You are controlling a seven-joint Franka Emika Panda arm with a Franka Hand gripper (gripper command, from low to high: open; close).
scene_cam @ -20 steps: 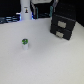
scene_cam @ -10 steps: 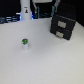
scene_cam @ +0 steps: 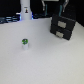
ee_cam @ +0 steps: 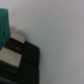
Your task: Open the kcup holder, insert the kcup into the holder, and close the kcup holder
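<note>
A pale desk [scene_cam: 45, 62] holds a small, light, probably slippery kcup [scene_cam: 25, 45], best pinched around its sides, well apart from the closed black kcup holder [scene_cam: 63, 27]; the tool's opening cannot be told.

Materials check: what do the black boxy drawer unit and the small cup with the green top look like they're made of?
The black boxy drawer unit: probably matte plastic. It is mostly dark with flat front panels and no glints, though the blur leaves metal possible. The small whitish translucent cup with the green top: likely thin plastic. Its pale body looks see-through, and the green top could be foil or plastic; the picture is too soft to tell.
</note>
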